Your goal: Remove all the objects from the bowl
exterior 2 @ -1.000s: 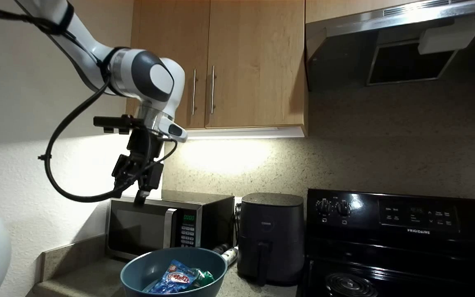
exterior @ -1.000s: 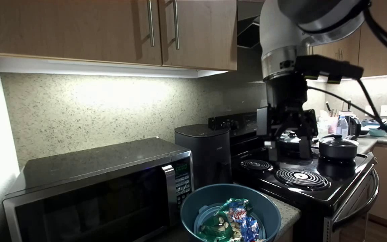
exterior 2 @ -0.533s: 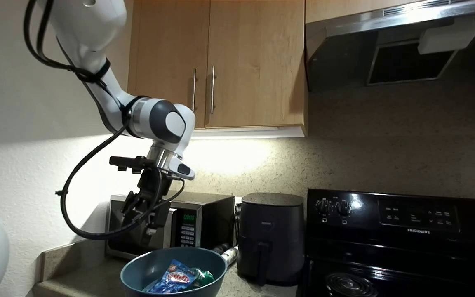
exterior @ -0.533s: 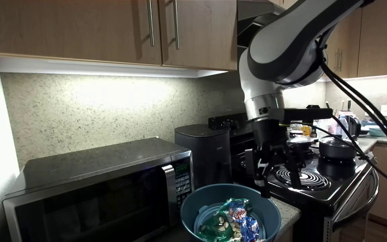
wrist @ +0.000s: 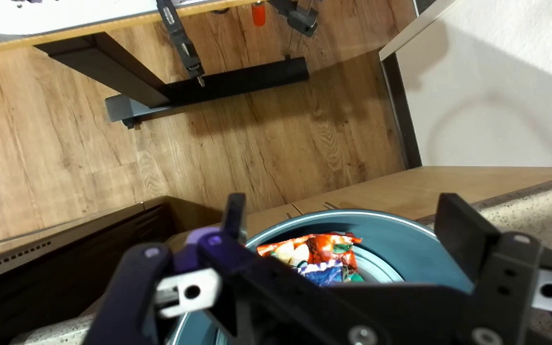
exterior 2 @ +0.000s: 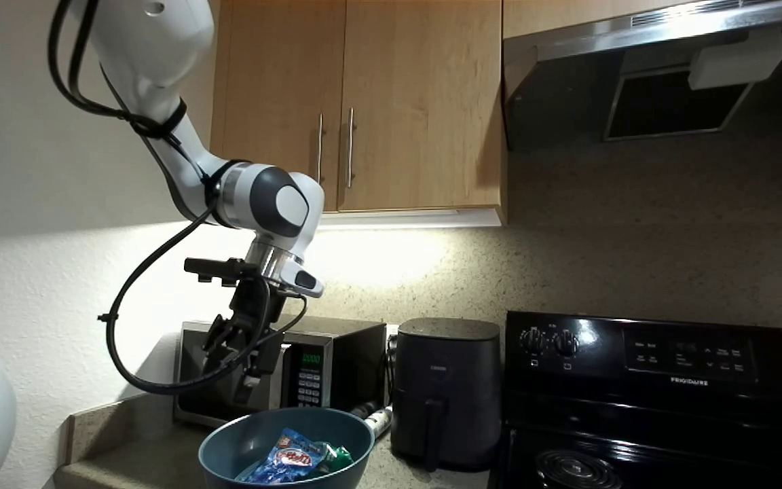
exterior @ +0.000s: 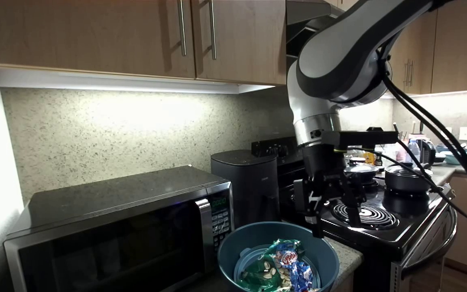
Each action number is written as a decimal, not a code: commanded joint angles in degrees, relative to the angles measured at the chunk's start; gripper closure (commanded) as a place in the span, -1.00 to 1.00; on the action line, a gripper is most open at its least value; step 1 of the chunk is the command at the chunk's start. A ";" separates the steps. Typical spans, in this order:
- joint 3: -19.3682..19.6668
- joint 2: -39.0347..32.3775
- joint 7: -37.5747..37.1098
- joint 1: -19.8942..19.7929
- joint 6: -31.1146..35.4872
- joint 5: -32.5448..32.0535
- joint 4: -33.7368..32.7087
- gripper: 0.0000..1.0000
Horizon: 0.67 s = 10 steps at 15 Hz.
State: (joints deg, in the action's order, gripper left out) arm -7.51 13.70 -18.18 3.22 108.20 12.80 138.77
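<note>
The blue bowl stands on the counter in both exterior views [exterior: 326,259] [exterior 2: 228,441] and below the fingers in the wrist view [wrist: 400,239]. Inside it lie shiny packets. A green packet [exterior: 260,271] and a blue packet [exterior: 300,275] show in an exterior view. The blue packet [exterior 2: 287,458] leans up beside green wrapping [exterior 2: 338,458] in an exterior view. In the wrist view a red-orange packet [wrist: 328,244] lies beside a blue one [wrist: 323,274]; the gripper partly hides them. My gripper [exterior: 336,228] is open and empty, tilted, above the bowl's rim area [exterior 2: 231,380].
A microwave [exterior: 116,227] and a dark air fryer [exterior: 245,186] stand behind the bowl. The stove [exterior: 363,215] with a lidded pot [exterior: 408,180] is beside it. Upper cabinets [exterior 2: 418,102] hang above. A wall [exterior 2: 92,305] is close to the arm.
Over the last second my gripper has come down and tilted, closer to the bowl. In the last half second it has barely moved. The packets and bowl have not moved.
</note>
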 commanded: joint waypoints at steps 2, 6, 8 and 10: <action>1.81 -10.61 3.08 -0.10 1.35 1.49 -6.34 -1.00; 2.32 -19.88 2.32 0.39 3.27 0.63 -13.10 -1.00; 2.44 -23.93 1.35 0.68 4.61 0.20 -16.16 -1.00; 2.72 -27.81 0.51 0.98 6.52 -0.48 -18.68 -1.00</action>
State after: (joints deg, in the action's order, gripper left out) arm -5.58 -8.67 -16.92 3.32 112.66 13.11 124.21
